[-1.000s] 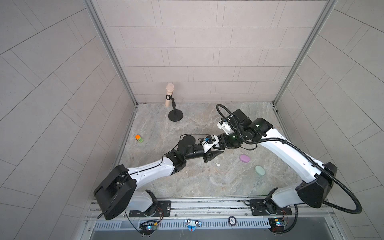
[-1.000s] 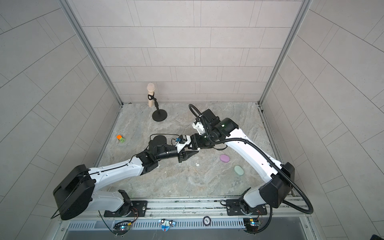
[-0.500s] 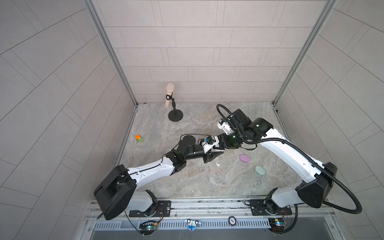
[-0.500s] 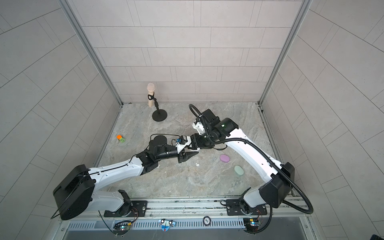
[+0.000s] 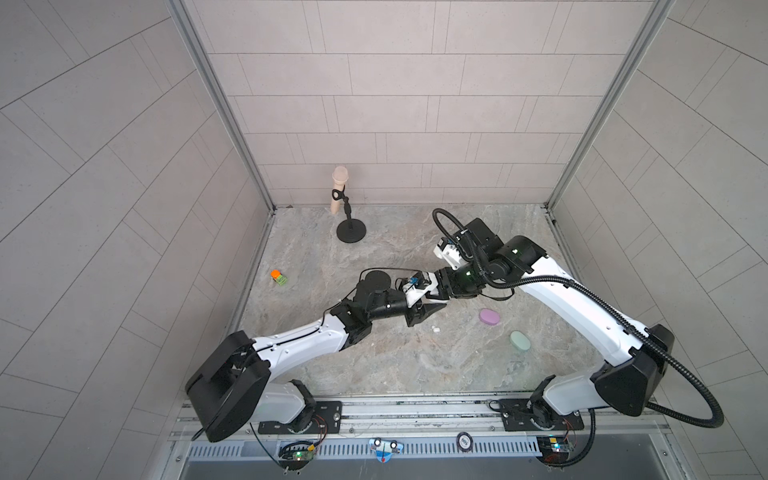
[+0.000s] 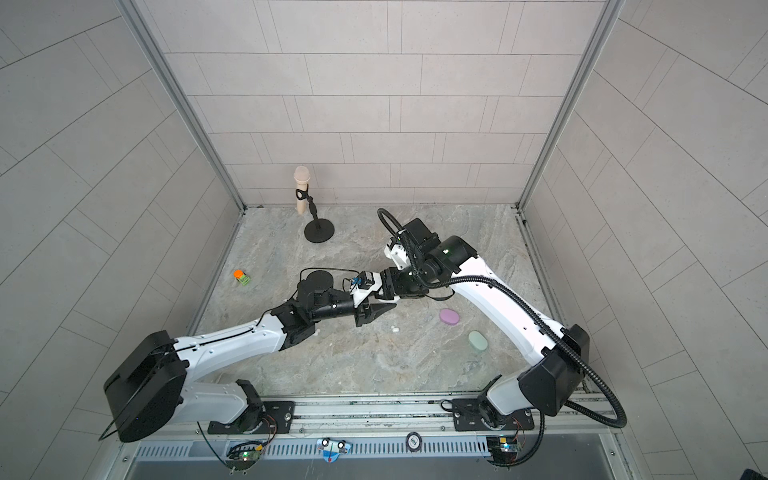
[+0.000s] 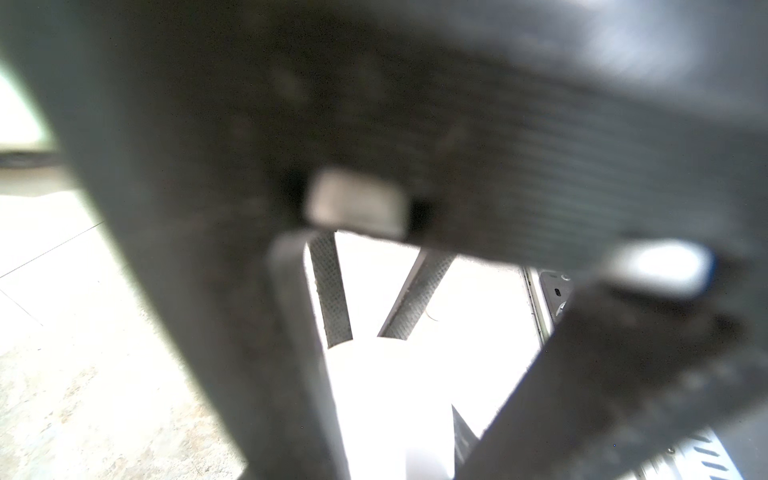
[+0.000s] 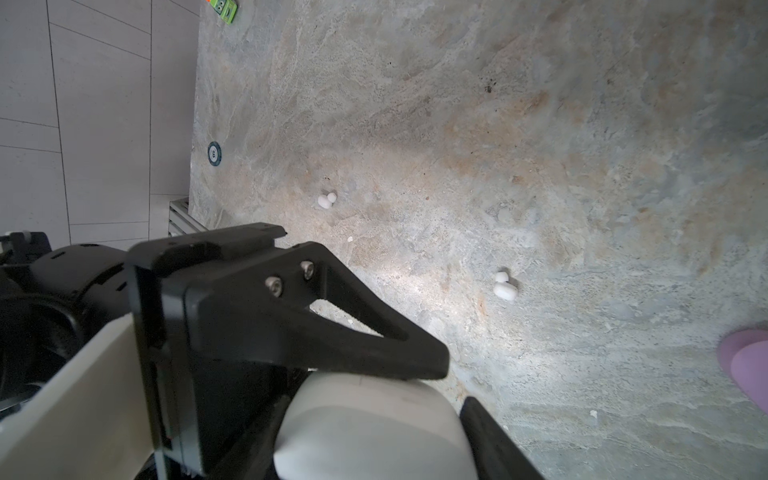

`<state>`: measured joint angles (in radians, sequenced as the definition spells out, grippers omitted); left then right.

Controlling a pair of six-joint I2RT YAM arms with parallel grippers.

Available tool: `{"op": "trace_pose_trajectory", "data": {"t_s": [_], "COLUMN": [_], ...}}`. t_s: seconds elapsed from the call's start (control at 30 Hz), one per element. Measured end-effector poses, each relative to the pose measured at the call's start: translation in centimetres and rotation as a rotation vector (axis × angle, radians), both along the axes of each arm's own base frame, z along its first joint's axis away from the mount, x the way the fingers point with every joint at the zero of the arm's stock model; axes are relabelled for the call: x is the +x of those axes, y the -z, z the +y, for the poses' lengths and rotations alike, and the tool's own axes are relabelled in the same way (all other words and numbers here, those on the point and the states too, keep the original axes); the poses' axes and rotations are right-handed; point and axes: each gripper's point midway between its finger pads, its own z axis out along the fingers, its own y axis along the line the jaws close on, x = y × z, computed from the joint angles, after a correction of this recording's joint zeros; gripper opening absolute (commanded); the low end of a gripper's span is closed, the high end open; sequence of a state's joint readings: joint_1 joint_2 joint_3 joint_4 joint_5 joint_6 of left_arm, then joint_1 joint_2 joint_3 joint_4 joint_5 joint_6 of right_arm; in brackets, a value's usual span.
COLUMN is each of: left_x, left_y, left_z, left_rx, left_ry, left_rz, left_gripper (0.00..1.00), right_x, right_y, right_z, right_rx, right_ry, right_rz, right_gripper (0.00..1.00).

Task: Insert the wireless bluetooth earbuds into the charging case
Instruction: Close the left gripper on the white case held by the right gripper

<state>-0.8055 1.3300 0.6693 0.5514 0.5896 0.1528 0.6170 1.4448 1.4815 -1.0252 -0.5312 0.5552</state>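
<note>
Above the middle of the marble-patterned table (image 5: 374,365), the two arms meet tip to tip. The right gripper (image 5: 441,287) reaches in from the right and grasps the white charging case (image 8: 365,424). In the right wrist view the case sits raised off the table at the gripper's mouth, with one of that gripper's own black fingers alongside it. The left gripper (image 5: 434,309) comes in from the opposite side, and one of its black triangular fingers lies across the top of the case. Its second finger is mostly hidden under the case, so I cannot tell whether its jaws are clenched, released or pinching the case. The left wrist view is too blurred to help.

Two white earbuds (image 8: 505,286) lie loose on the table, outside the case. One shows in both top views as a white speck on the near side of the left gripper, between it and the lilac case (image 5: 489,316). The second earbud (image 8: 327,200) lies farther off, toward the left arm. A mint-green case (image 5: 520,340) rests near the lilac case, closer to the front edge. Both are closed and apart from the grippers.

At the back, a microphone (image 5: 340,187) leans in its stand (image 5: 351,230). An orange-and-green block (image 5: 278,277) sits by the left wall.
</note>
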Motion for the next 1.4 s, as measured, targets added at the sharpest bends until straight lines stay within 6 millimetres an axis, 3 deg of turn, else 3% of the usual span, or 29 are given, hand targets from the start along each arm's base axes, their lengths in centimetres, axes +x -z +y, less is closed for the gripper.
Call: {"op": "trace_pose_trajectory", "data": {"t_s": [0.2, 0.87, 1.07, 1.4], "left_x": [-0.02, 0.01, -0.03, -0.08], "left_y": [0.00, -0.08, -0.23, -0.31], "left_z": [0.01, 0.06, 0.04, 0.09], "left_rx": [-0.001, -0.009, -0.017, -0.021], "left_ry": [-0.001, -0.005, -0.004, 0.001], "left_rz": [0.006, 0.028, 0.037, 0.045], "left_gripper": [0.54, 0.47, 0.52, 0.42], "right_x": [0.01, 0.01, 0.03, -0.01], "right_y": [-0.02, -0.05, -0.07, -0.08], "right_z": [0.02, 0.07, 0.09, 0.12], "right_rx": [0.001, 0.003, 0.004, 0.005], "right_ry": [0.000, -0.005, -0.004, -0.012], "right_rz": [-0.001, -0.004, -0.004, -0.007], "right_gripper": [0.64, 0.64, 0.64, 0.64]}}
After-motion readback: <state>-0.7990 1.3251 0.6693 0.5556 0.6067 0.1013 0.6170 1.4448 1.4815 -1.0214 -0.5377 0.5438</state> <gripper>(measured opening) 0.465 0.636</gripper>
